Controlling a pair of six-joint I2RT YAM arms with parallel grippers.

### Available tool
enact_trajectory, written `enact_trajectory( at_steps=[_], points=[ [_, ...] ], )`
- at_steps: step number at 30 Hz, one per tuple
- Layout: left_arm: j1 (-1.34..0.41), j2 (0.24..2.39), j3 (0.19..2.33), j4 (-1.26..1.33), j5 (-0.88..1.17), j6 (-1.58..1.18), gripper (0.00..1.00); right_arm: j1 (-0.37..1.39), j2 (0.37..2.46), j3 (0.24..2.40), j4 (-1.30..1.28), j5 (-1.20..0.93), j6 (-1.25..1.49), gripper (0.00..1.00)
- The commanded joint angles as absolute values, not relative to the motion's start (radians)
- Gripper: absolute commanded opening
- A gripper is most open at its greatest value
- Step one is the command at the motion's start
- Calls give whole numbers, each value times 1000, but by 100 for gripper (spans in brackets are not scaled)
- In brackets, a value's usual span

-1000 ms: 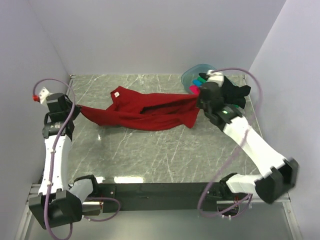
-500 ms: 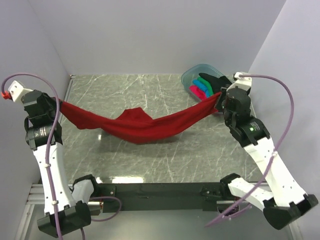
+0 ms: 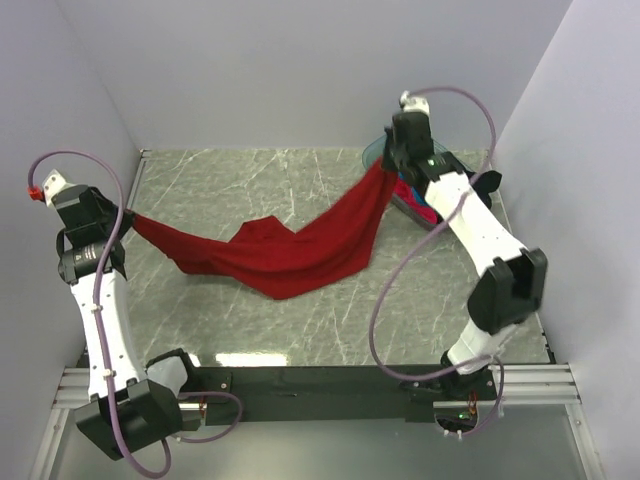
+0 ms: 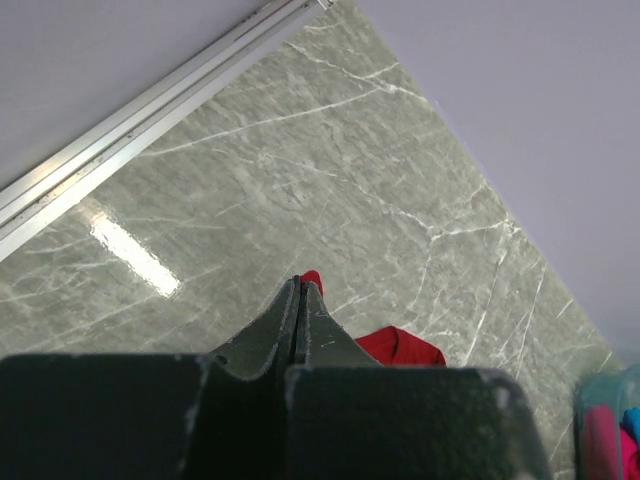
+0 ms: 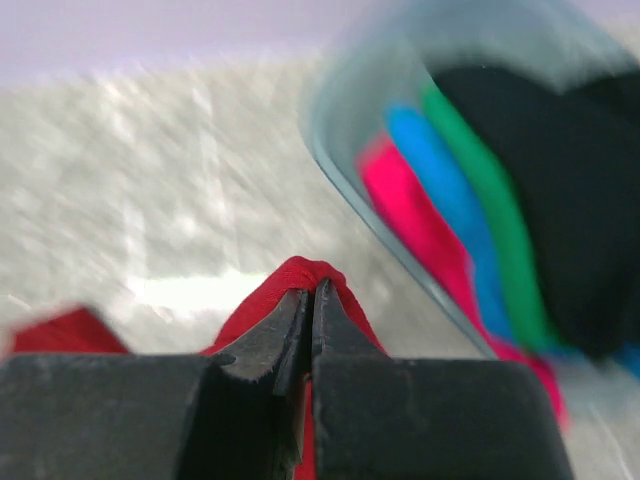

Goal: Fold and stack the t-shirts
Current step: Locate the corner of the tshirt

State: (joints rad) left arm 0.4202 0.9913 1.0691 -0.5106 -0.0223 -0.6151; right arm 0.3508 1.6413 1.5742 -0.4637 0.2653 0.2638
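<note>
A: Grey marbled table (image 3: 300, 320), white walls (image 3: 300, 70). Hand status?
B: Left hand (image 3: 125, 215) at 9 o'clock, right hand (image 3: 387, 166) at 1 o'clock, both clamped on the soft dark red cloth t-shirt (image 3: 290, 262), sagging between them mid-table.

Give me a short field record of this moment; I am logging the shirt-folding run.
left pincer: shut on one end of the dark red t-shirt
right pincer: shut on the other end, raised beside the tub
shirt state: unfolded, strung between both arms, middle sagging to the table
tub contents: black t-shirt, green t-shirt, blue t-shirt, pink t-shirt
folding: not yet begun
</note>
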Motion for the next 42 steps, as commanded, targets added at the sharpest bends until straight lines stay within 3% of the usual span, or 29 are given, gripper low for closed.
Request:
enact_trajectory(
  at_steps=[1, 6, 7, 8, 10, 12, 16, 21, 33, 42],
  points=[
    [452, 974, 1055, -439, 28, -594, 1, 350, 1732, 1784, -407, 201, 270, 0],
    [469, 979, 1051, -431, 52, -595, 1, 360, 1906, 1897, -376, 80, 305, 3],
    [474, 979, 1046, -430, 57, -595, 1, 374, 1930, 1920, -399, 60, 302, 32],
    [474, 979, 1045, -426, 61, -595, 1, 385, 1963, 1940, -426, 54, 299, 45],
    [476, 980, 1042, -429, 61, -594, 1, 440, 1953, 1901, -454, 107, 278, 58],
    [477, 974, 1037, -431, 49, -591, 1, 484, 1847, 1707, -358, 138, 264, 64],
    [477, 960, 1028, -422, 49, -594, 1, 557, 1593, 1386, -207, 97, 325, 67],
    [477, 965, 1028, -422, 67, -592, 1, 614, 1490, 1185, -198, 106, 391, 67],
    [477, 960, 1020, -420, 61, -589, 0, 687, 1675, 1075, -178, 87, 459, 67],
    [477, 962, 1019, -422, 64, -586, 1, 710, 1802, 1132, -178, 110, 462, 67]
  ],
)
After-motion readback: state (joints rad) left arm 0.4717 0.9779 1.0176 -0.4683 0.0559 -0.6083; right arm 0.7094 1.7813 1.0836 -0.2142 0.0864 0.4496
